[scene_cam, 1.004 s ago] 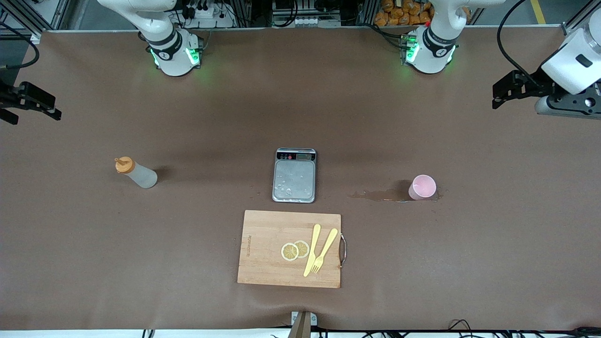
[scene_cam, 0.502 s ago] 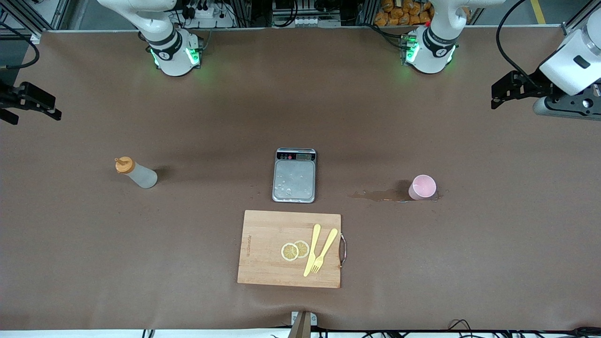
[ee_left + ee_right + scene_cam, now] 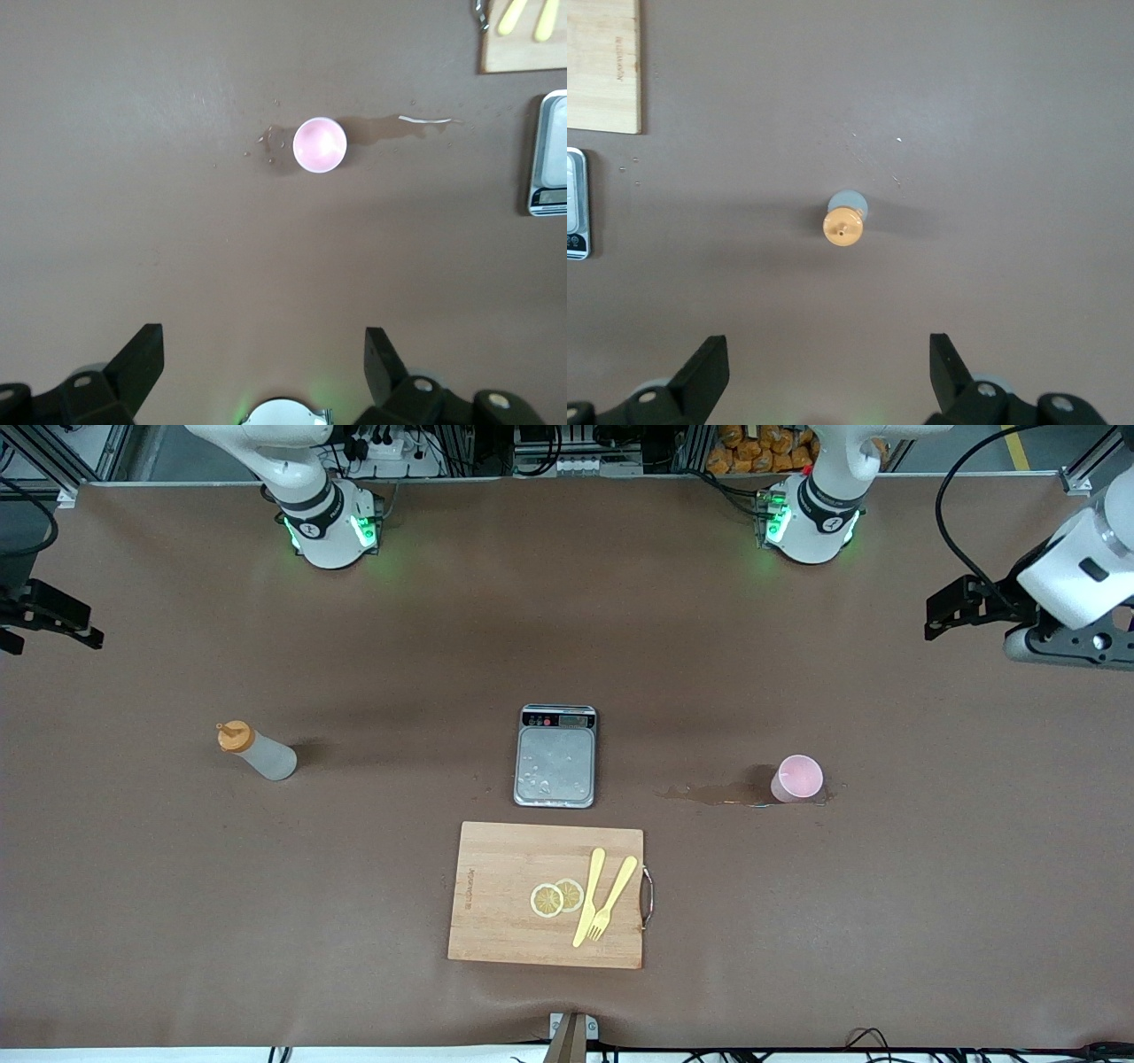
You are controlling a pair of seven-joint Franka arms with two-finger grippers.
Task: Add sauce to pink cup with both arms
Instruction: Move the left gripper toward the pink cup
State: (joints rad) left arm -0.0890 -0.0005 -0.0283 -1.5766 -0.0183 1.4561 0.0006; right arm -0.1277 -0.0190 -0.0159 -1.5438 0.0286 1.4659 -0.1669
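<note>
The sauce bottle [image 3: 257, 751], greyish-white with an orange cap, stands upright toward the right arm's end of the table. It also shows from above in the right wrist view [image 3: 844, 221]. The pink cup [image 3: 797, 778] stands upright beside a brown wet stain [image 3: 709, 793], toward the left arm's end; it also shows in the left wrist view [image 3: 319, 144]. My left gripper [image 3: 952, 607] [image 3: 263, 354] hangs open and empty high over the table at its own end. My right gripper [image 3: 44, 615] [image 3: 828, 363] hangs open and empty high over the table's edge at its end.
A steel scale [image 3: 555, 755] sits mid-table between bottle and cup. Nearer the front camera lies a wooden cutting board [image 3: 496, 921] with two lemon slices [image 3: 556, 897], a yellow knife and a yellow fork [image 3: 611, 899]. The stain [image 3: 399, 128] spreads from the cup toward the scale.
Both arms have shifted slightly: the right gripper has drifted outward toward the table's edge and the left wrist has moved a little. Nothing on the table has moved.
</note>
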